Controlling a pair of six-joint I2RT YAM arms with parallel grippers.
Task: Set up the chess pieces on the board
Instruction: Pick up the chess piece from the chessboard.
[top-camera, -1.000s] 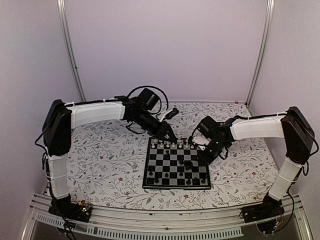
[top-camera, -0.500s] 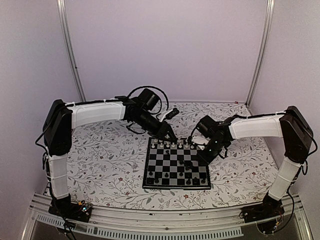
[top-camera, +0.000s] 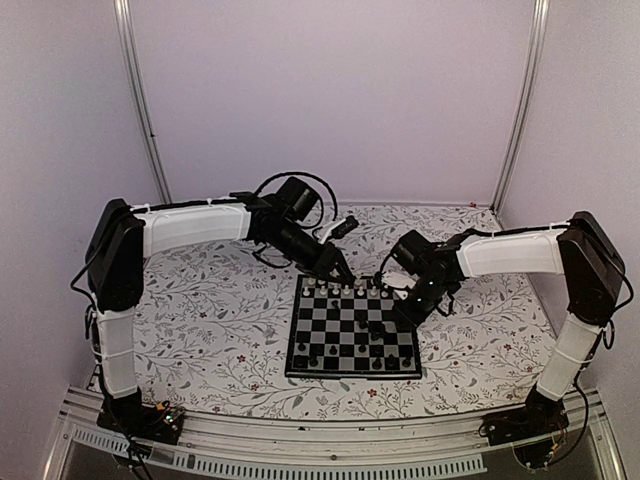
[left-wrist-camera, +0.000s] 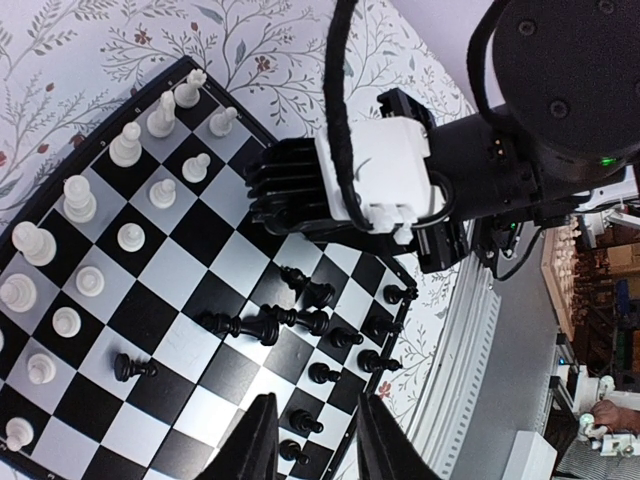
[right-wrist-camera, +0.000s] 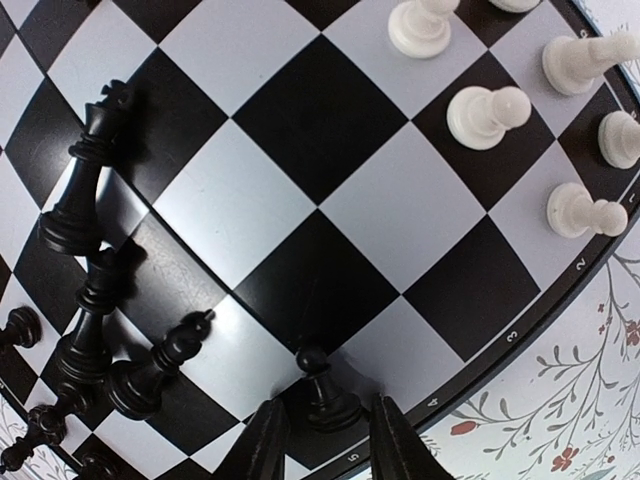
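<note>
Along the board's (top-camera: 335, 335) right edge, the right gripper (right-wrist-camera: 328, 445) stands spread around a toppled black pawn (right-wrist-camera: 325, 395), apparently not yet touching it. Centre it, close gently and lift straight, sparing the toppled black pieces (right-wrist-camera: 90, 300) nearby. The left gripper (left-wrist-camera: 312, 430) hovers spread and empty.

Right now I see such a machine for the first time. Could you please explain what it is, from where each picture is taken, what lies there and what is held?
These are two robot arms fixed side by side, each ending in a two-finger gripper. One picture looks down from above and behind them; the other two come from cameras on the wrists. On the floral cover lies a small chessboard. White pieces stand in rows along its far side; several black pieces lie toppled on it. The left gripper hovers open, holding nothing. The right gripper has its fingers either side of a black pawn; whether it grips it, I cannot tell.
</note>
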